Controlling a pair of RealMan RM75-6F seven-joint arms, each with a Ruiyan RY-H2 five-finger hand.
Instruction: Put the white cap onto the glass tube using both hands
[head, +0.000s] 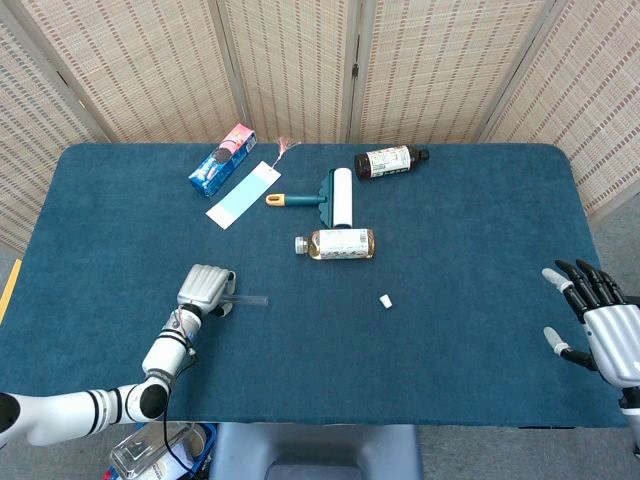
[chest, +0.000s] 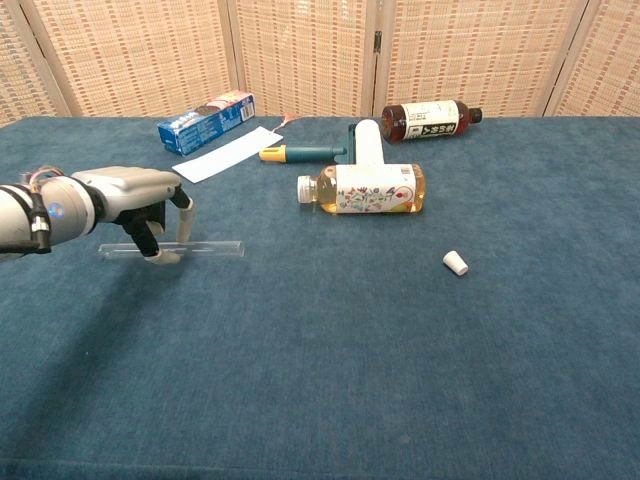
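Note:
The clear glass tube (chest: 205, 247) (head: 250, 298) lies level near the table's left front, and my left hand (chest: 130, 205) (head: 205, 288) grips its left part with fingers curled around it. Its right end sticks out of the hand. The small white cap (chest: 455, 263) (head: 385, 299) lies on its side on the blue cloth, far to the right of the tube. My right hand (head: 598, 325) shows only in the head view, open with fingers spread, past the table's right front edge and holding nothing.
A yellow-liquid bottle (chest: 360, 188) lies behind the cap. Further back are a lint roller (chest: 362, 143), a dark bottle (chest: 430, 119), a blue box (chest: 205, 122) and a pale card (chest: 228, 153). Blue cloth (chest: 350, 350) covers the table.

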